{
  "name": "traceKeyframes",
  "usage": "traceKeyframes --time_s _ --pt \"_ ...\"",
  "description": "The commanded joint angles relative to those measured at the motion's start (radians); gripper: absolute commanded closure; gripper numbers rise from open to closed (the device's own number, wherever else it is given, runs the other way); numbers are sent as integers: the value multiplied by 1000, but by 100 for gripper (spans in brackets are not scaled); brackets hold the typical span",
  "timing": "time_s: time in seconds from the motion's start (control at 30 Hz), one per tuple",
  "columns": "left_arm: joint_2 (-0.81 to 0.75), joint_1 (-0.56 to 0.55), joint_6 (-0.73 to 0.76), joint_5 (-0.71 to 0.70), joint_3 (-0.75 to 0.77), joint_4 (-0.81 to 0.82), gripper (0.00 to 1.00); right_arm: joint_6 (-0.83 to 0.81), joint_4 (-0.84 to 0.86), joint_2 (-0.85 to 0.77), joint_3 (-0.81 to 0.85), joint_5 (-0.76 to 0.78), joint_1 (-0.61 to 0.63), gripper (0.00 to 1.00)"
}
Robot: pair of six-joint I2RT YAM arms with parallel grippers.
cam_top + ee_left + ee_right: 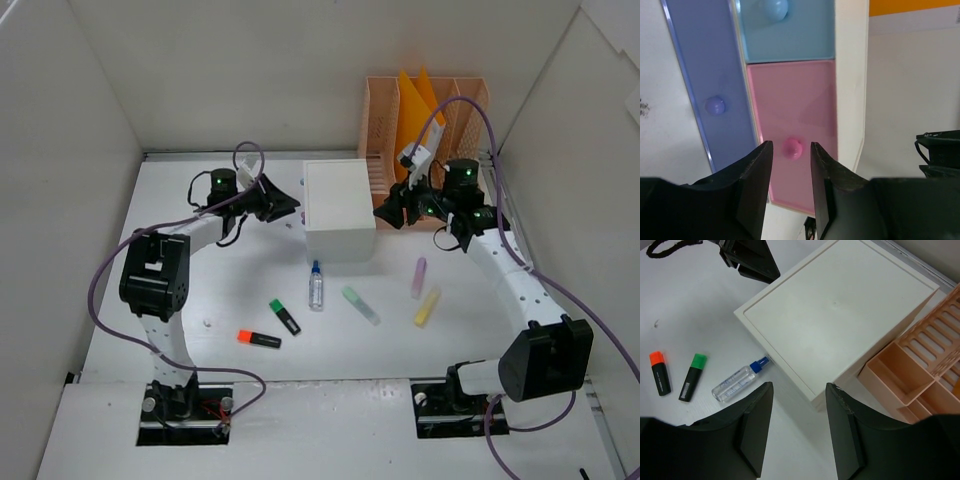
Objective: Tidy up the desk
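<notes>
On the white desk [220,290] stands a white box [340,210] with small drawers in its left face. In the left wrist view, the pink drawer [795,110] lies below a light blue one [790,35] and beside a purple one [715,85]. My left gripper [791,149] is open, its fingertips still short of the pink knob [793,148]. It shows as the left gripper [285,208] at the box's left face. My right gripper [800,390] hangs open and empty over the desk at the box's [840,310] near right corner.
A spray bottle [316,285], green highlighter [285,316], orange highlighter [259,339], pale green marker [361,305], purple marker [419,277] and yellow marker [427,307] lie in front of the box. A peach file organizer [425,120] stands behind the right gripper. White walls enclose the desk.
</notes>
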Motion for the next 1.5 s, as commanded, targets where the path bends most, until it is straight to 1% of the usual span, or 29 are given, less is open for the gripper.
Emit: traceKeyframes --time_s 0.0,0.13,0.3,0.6,0.8,0.9,1.03,1.2,1.47 --pt "-41 -4 -15 34 -20 111 68 -5 52 4 34 7 -5 57" --pt "-44 -13 -16 49 -49 135 68 -10 54 4 31 3 -7 57" --pt "-31 -13 -16 52 -37 138 66 -14 52 1 22 1 -10 57" --pt "2 -32 -47 86 -43 198 66 -22 54 -11 8 4 -10 57" --pt "18 -32 -67 97 -52 232 70 -25 55 -20 -3 4 -10 57" --pt "32 -32 -97 95 -61 275 73 -28 52 -23 -4 4 -13 57" --pt "53 -41 -172 106 -72 385 76 -31 51 -26 -4 7 -15 57" --pt "62 -41 -211 118 -97 454 77 -31 54 -26 -3 7 -19 57" --pt "61 -41 -226 123 -118 480 75 -34 55 -26 -9 6 -15 57"
